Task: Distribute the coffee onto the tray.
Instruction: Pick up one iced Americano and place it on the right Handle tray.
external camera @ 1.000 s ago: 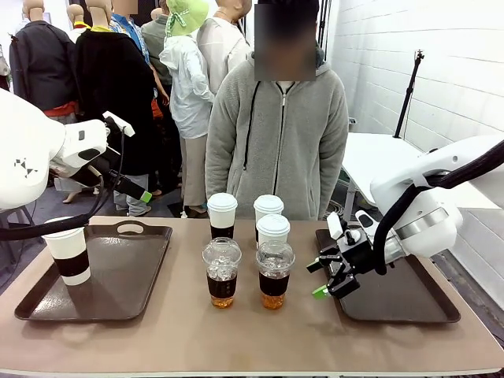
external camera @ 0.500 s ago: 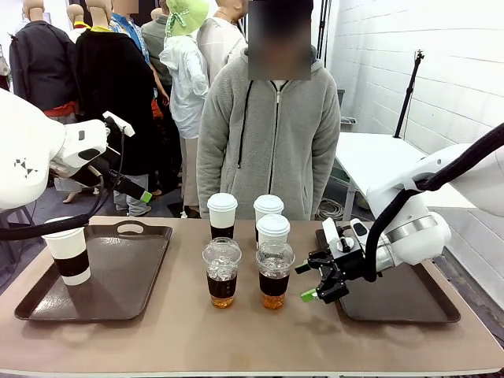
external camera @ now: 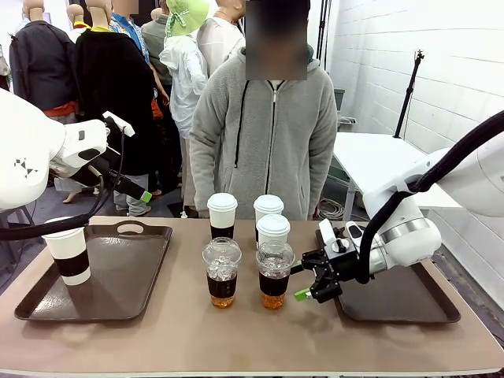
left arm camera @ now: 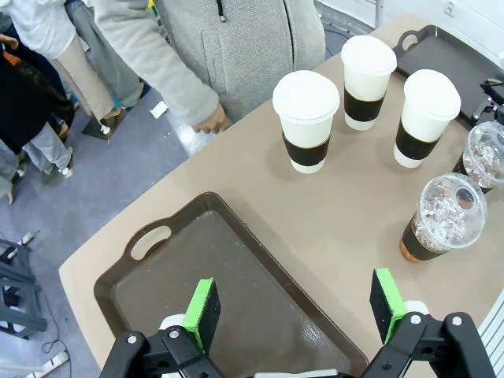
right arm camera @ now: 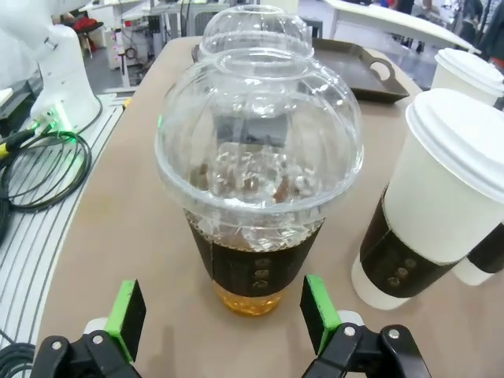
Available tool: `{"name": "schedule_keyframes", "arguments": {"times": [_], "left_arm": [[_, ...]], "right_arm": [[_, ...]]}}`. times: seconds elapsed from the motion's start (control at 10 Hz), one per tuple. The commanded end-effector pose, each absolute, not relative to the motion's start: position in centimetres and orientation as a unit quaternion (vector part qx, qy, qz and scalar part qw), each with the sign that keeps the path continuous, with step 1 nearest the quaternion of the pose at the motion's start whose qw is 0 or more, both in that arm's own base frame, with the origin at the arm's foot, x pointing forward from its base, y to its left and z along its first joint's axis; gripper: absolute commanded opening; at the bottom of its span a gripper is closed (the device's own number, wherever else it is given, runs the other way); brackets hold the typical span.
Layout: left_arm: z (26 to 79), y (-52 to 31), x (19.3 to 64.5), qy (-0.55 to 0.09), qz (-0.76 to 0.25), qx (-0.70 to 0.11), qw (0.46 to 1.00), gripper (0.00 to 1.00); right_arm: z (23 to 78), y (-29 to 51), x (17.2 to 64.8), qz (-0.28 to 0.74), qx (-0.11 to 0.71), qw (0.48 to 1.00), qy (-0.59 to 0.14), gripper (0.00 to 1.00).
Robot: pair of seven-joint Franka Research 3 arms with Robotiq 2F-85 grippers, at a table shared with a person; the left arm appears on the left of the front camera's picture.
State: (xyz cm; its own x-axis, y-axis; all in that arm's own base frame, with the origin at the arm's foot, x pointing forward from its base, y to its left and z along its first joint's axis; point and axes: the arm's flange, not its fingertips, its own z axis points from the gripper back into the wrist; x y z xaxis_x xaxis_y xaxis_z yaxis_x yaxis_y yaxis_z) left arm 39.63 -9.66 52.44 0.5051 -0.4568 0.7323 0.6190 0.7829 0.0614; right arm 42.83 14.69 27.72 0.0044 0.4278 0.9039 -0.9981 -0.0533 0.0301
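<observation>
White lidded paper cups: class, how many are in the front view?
4. One cup stands on the left tray. Three stand mid-table: back-left cup, back-right cup, and nearer cup just before it. None seems hidden.

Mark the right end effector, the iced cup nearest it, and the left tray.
right end effector (external camera: pixel 300 281): front view, between its fingertips.
iced cup (external camera: pixel 274 284): front view, dark sleeve.
left tray (external camera: pixel 126 272): front view, bare floor.

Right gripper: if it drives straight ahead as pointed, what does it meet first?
The nearer dome-lidded iced coffee cup, dead centre between the open fingers of the right gripper. The second iced cup stands behind it.
</observation>
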Motion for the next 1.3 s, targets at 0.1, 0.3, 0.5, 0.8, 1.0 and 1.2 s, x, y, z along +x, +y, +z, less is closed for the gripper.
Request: {"name": "schedule_keyframes", "arguments": {"times": [0.1,0.3,0.5,0.8,1.0,1.2], "left_arm": [[52.5,-9.6,39.8,-0.384,-0.312,-0.104,0.863,1.00],[52.5,-9.6,39.8,-0.384,-0.312,-0.104,0.863,1.00],[52.5,-9.6,39.8,-0.384,-0.312,-0.104,0.863,1.00],[52.5,-9.6,39.8,-0.384,-0.312,-0.104,0.863,1.00],[52.5,-9.6,39.8,-0.384,-0.312,-0.104,0.863,1.00],[52.5,-9.6,39.8,-0.384,-0.312,-0.104,0.863,1.00]], "right_arm": [[27.0,15.8,43.5,0.591,0.403,0.578,-0.393,1.00],[26.9,16.3,43.6,0.590,0.405,0.575,-0.397,1.00],[26.8,17.0,43.8,0.594,0.415,0.569,-0.390,1.00],[26.7,17.6,44.0,0.592,0.424,0.563,-0.392,1.00],[26.6,18.2,44.3,0.593,0.449,0.548,-0.383,1.00],[26.5,18.5,44.5,0.585,0.458,0.552,-0.379,1.00]]}}
